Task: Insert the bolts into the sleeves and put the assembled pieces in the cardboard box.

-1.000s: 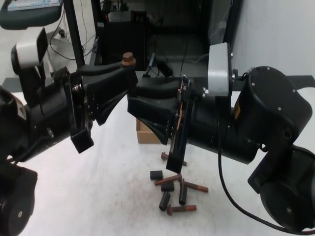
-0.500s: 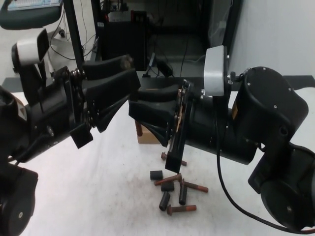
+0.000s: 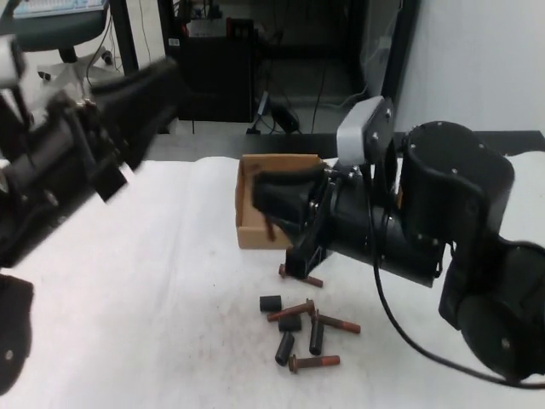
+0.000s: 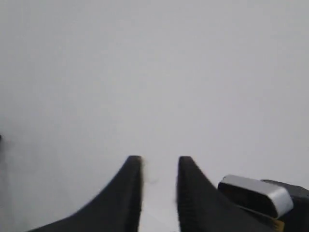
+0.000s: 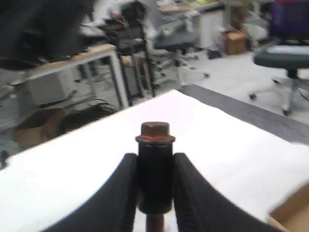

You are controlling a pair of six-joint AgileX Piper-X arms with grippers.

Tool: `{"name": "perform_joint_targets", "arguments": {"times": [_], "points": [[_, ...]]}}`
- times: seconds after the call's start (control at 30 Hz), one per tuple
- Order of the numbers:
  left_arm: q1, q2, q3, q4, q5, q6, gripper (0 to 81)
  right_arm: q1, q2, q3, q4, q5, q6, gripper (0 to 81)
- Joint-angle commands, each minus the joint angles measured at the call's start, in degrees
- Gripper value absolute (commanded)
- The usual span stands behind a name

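Your right gripper clamps the black sleeve between its fingertips. The bolt runs through the sleeve, its head beyond the tips, close by the cardboard box. Your left gripper is slightly parted and empty.

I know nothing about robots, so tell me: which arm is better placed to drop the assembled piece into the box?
The right: its fingers grip the sleeve with the bolt through it, close to the box. The left fingers are empty, farther off.
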Motion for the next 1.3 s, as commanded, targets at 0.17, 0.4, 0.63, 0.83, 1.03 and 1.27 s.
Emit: {"name": "perform_joint_targets", "arguments": {"times": [0.17,0.4,0.63,0.83,1.03,1.27], "points": [[1.3,-1.2,1.1,0.5,1.2,-0.1,0.0,-5.8,3.3,-11.9,23.2,5.3,-0.3,0.8],[0.9,-1.5,7.3,0.6,1.2,-0.5,0.3,-9.3,16.0,-30.4,39.2,5.3,-1.9,0.8],[0.9,-1.7,12.5,-2.3,1.2,-3.7,0.3,-9.9,31.5,-48.3,51.7,5.3,-2.0,0.8],[0.9,-1.8,15.0,-10.9,1.2,-7.7,0.3,-9.9,39.3,-56.6,54.3,7.6,-2.0,0.8],[0.9,-1.9,15.1,-13.3,1.2,-10.8,0.3,-10.1,43.2,-59.8,56.4,11.0,-2.0,0.8],[0.9,-1.9,15.1,-15.0,1.2,-11.7,0.3,-10.3,43.5,-59.8,56.3,11.7,-2.0,0.3]]}}
